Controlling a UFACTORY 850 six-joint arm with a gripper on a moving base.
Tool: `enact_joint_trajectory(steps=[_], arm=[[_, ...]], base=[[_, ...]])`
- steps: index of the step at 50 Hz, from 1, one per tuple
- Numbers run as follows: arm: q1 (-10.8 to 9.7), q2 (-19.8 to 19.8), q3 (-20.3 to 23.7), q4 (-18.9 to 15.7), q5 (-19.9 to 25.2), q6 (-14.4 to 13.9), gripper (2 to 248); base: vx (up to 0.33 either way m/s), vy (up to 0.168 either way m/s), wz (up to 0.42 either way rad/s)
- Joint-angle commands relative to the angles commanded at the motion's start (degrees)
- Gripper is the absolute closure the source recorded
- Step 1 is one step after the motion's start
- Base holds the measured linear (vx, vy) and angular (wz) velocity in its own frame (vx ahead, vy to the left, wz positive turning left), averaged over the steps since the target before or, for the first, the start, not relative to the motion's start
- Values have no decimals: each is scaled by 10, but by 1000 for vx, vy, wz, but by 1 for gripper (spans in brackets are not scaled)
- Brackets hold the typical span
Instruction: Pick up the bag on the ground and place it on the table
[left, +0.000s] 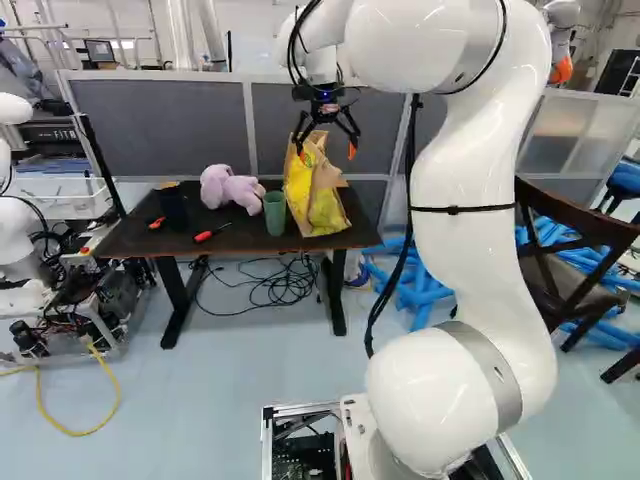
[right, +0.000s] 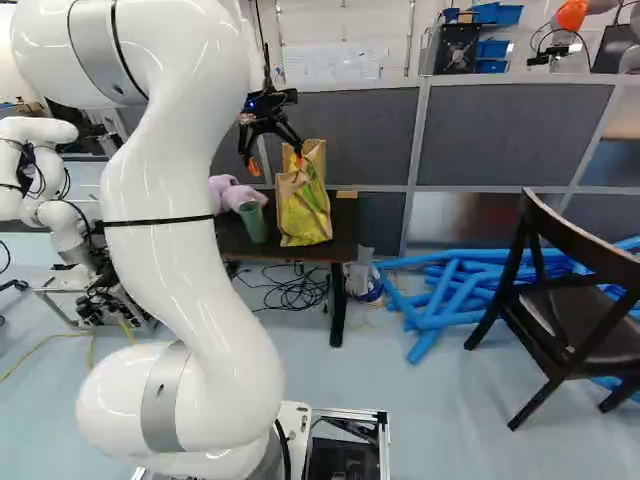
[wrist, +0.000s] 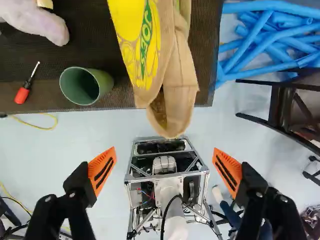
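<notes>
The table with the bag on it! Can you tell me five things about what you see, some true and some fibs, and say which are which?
1. The bag stands on the table. True.
2. The fingers are closed tight together. False: they stand wide apart.
3. The cup has tipped onto its side. False: it stands upright beside the bag.
4. Blue tubes lie on the floor. True.
5. The purple toy lies on the table. True.

- One paper bag (right: 303, 208) on the far table
- One table (left: 265, 242)
- One plush toy (left: 232, 188), left of it
- One green cup (left: 275, 213)
- One black container (left: 173, 207)
- Two red-handled tools (left: 204, 237)
- One wooden chair (right: 570, 315), right
</notes>
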Motion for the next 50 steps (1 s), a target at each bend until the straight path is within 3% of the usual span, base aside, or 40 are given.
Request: enact_joint_trajectory(steps=[28, 50], arm=[[0, 0, 0, 0, 0, 0, 3], [0, 0, 0, 0, 0, 0, 3]], base=[[-176, -1, 10], [-13, 0, 2]])
